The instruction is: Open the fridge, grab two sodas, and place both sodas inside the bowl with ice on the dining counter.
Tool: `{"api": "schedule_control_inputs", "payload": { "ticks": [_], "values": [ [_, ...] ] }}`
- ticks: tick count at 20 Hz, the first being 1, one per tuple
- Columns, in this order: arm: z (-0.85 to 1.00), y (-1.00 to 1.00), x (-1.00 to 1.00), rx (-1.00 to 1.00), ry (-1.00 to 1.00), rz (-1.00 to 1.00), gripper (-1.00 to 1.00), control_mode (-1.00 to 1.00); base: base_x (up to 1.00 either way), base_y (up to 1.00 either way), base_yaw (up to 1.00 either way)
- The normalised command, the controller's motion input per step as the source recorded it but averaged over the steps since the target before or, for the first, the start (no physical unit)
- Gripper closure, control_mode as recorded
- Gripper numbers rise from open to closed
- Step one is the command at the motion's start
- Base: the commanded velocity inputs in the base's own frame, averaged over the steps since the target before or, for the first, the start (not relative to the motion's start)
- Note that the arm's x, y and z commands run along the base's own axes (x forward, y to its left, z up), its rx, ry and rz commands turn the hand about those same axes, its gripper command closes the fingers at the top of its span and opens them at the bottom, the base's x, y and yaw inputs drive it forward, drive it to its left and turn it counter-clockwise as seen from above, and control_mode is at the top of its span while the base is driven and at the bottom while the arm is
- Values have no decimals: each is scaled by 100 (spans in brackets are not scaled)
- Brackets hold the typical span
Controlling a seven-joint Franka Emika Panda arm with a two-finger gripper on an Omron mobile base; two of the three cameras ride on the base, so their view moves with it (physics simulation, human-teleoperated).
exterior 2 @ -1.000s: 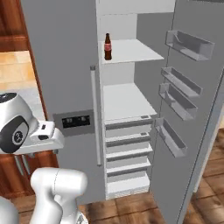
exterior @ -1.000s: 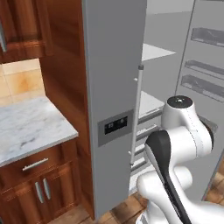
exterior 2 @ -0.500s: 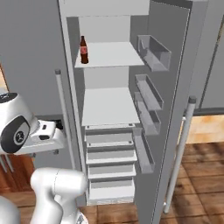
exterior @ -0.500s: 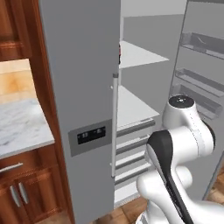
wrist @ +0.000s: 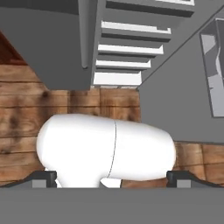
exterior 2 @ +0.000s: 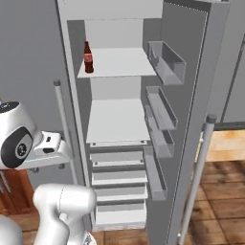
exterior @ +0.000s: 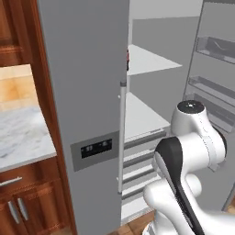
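Right base view: fridge (exterior 2: 119,119) open, one soda (exterior 2: 88,57) upright upper left on top shelf (exterior 2: 119,62); hand view, jaws apart, holding nothing.

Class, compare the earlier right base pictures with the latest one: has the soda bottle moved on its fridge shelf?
No. The soda bottle stands upright at the left edge of the top shelf, as before; its shift in the picture comes from the camera moving.
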Motion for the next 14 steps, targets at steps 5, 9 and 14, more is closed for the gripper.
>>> {"api": "schedule_control_inputs", "payload": {
  "ticks": [5, 9, 14],
  "values": [
    [0, 0, 0, 0, 0, 0, -100, 100, 51, -10, 3],
    [0, 0, 0, 0, 0, 0, -100, 100, 46, -54, 9],
    [0, 0, 0, 0, 0, 0, -100, 100, 36, -70, 10]
  ]
}}
